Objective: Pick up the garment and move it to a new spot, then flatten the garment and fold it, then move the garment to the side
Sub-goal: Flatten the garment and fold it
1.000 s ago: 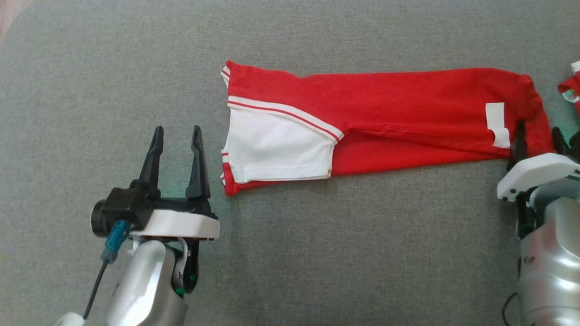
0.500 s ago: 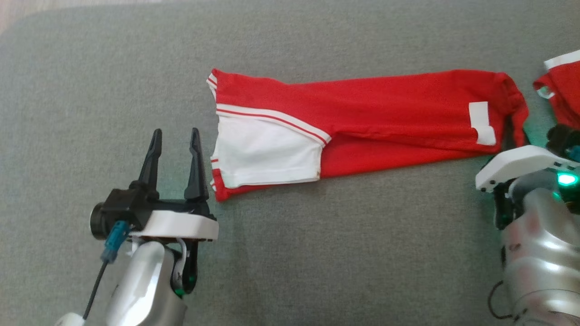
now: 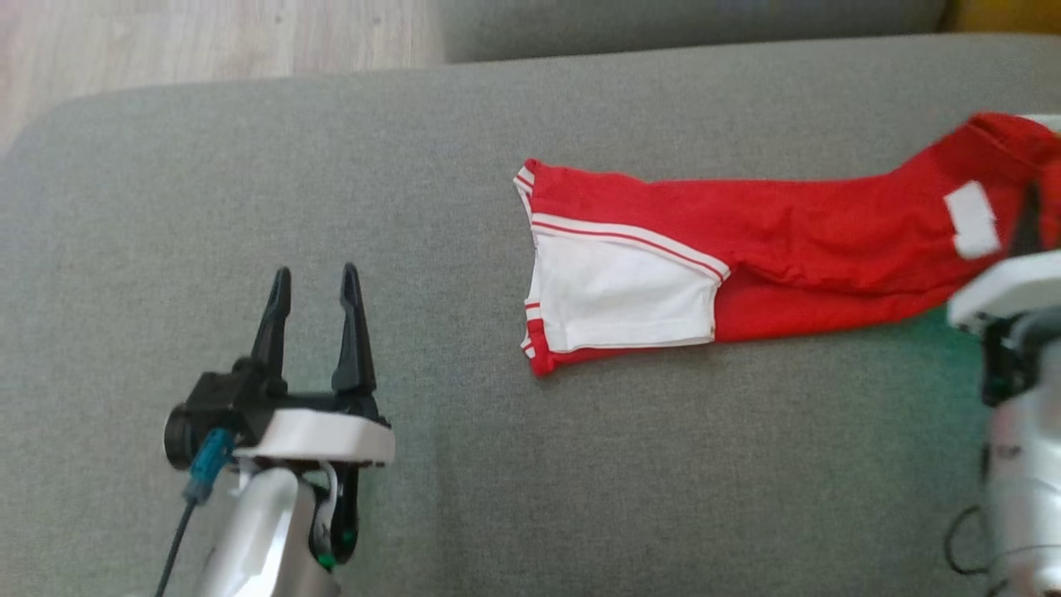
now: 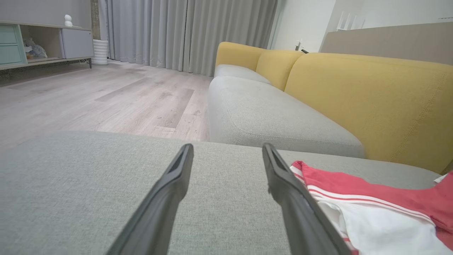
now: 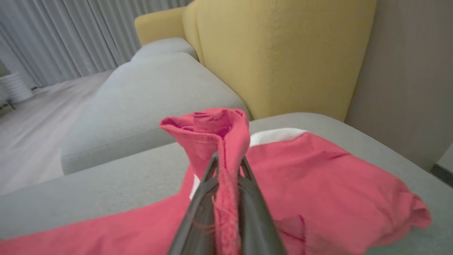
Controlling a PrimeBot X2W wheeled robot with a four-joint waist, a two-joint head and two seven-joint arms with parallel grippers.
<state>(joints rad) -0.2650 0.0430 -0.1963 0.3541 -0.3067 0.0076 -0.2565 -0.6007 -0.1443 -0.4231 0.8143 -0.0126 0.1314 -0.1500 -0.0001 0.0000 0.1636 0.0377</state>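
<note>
The garment is red with a white panel and white stripes at its left end, and it lies stretched across the grey sofa cushion. My right gripper sits at the right edge of the head view. In the right wrist view the right gripper is shut on a bunched red fold of the garment, raised off the cushion. My left gripper stands open over bare cushion, well left of the garment's striped end. The left gripper holds nothing, and the garment lies to its right.
Wooden floor lies beyond the cushion's rounded far-left corner. A second grey seat and yellow backrests stand behind. A grey wall panel borders the cushion's right end.
My right gripper has shut on the garment's right end and drawn it right and upward, away from the left gripper. The head camera has shifted, bringing the floor into view.
</note>
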